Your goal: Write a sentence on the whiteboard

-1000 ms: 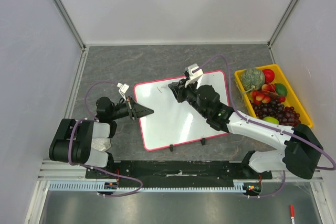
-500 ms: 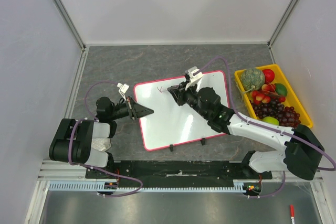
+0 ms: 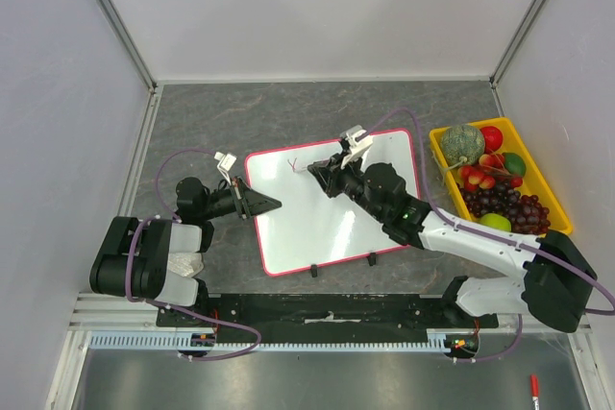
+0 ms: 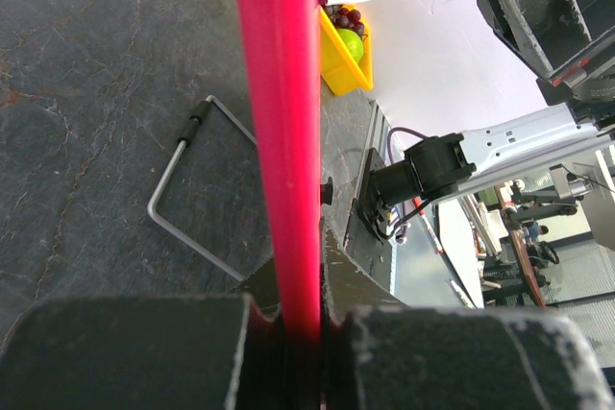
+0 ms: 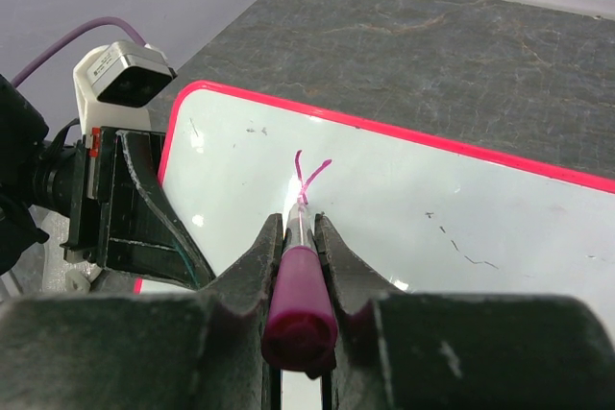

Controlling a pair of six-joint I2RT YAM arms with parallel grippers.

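- Nearest thing is what looks like a spare red-capped pen (image 3: 533,388) lying on the ledge in front of the arm bases, well away from the action.
- Next up, the left hand (image 3: 276,205) is clamped shut on the whiteboard's (image 3: 317,232) left rim. In its wrist view the pink-red edge runs straight down between the jaws.
- The whiteboard stands propped up on the bench (image 3: 202,122), slightly skewed, with its two black clips (image 3: 314,271) on the lower long edge.
- The right hand (image 5: 301,228) reaches in to the board and is squeezed tight on a magenta marker (image 5: 299,280), tip on the white surface near the upper left corner.
- The sentence (image 5: 309,175) is barely begun: just one small forked purple stroke, like the start of a "Y". I'd say almost all the writing is left to do.
- What could go wrong, imo:
  - That rim pinch is thin, so a sideways push from the marker could skid the board and wreck the letters.
  - The marker could twist or slide in the jaws if pressed too hard, or skip if too light.
  - The right arm hangs in front of the board, so it might smear fresh ink.
- Farthest right, the yellow bin (image 4: 338,55) of fruit (image 3: 495,194) sits just beside the board, so a wide elbow swing could bump it.
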